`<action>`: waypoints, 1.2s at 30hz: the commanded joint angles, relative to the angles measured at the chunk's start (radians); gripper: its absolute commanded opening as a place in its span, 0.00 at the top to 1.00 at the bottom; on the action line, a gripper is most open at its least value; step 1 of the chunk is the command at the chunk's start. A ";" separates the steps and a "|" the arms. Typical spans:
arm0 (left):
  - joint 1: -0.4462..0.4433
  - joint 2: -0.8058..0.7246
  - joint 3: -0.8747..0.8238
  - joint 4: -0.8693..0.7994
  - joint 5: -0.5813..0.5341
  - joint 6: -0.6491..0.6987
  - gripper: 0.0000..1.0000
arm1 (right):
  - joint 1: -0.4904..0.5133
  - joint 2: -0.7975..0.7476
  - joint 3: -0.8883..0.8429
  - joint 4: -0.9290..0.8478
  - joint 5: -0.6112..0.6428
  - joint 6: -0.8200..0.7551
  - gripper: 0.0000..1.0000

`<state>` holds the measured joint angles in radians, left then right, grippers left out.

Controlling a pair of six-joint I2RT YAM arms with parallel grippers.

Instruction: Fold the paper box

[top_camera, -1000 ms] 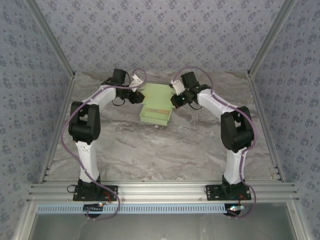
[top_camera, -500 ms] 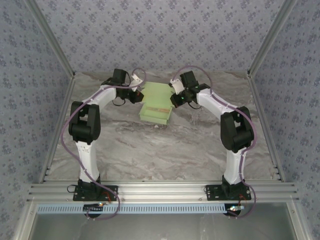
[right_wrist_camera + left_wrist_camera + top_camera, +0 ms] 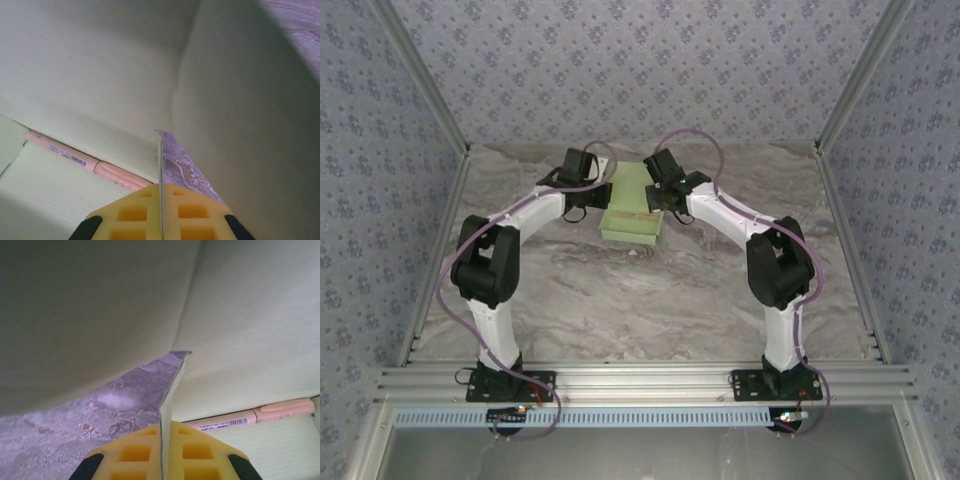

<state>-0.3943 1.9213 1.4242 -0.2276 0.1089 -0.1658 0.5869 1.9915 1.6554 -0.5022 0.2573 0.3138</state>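
Both hands pinch thin card: the left hand [image 3: 165, 452] and the right hand [image 3: 161, 212] each nip a raised flap of the paper box [image 3: 632, 205], which sits far-centre on the counter [image 3: 640, 290]. The step looks like raising the side walls, and next they likely need drawing inward evenly. A pink pen [image 3: 255, 416] lying on the card along a fold may obstruct.

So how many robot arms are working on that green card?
2. The left arm reaches the paper box from its left side, the right arm from its right. Left fingers and right fingers each pinch a card edge.
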 commanded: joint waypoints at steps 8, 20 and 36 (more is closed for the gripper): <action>-0.053 -0.056 -0.093 0.125 -0.276 -0.263 0.99 | 0.047 0.071 0.112 -0.046 0.208 0.200 0.95; -0.096 -0.090 -0.193 0.243 -0.407 -0.323 1.00 | 0.053 0.042 0.018 0.126 0.241 0.153 0.95; -0.189 -0.170 -0.434 0.512 -0.698 -0.297 1.00 | 0.065 -0.052 -0.299 0.564 0.224 0.038 0.95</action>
<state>-0.5842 1.8061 1.0317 0.2199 -0.4503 -0.4545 0.6586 1.9957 1.4025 -0.0406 0.4301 0.3599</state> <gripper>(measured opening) 0.045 0.063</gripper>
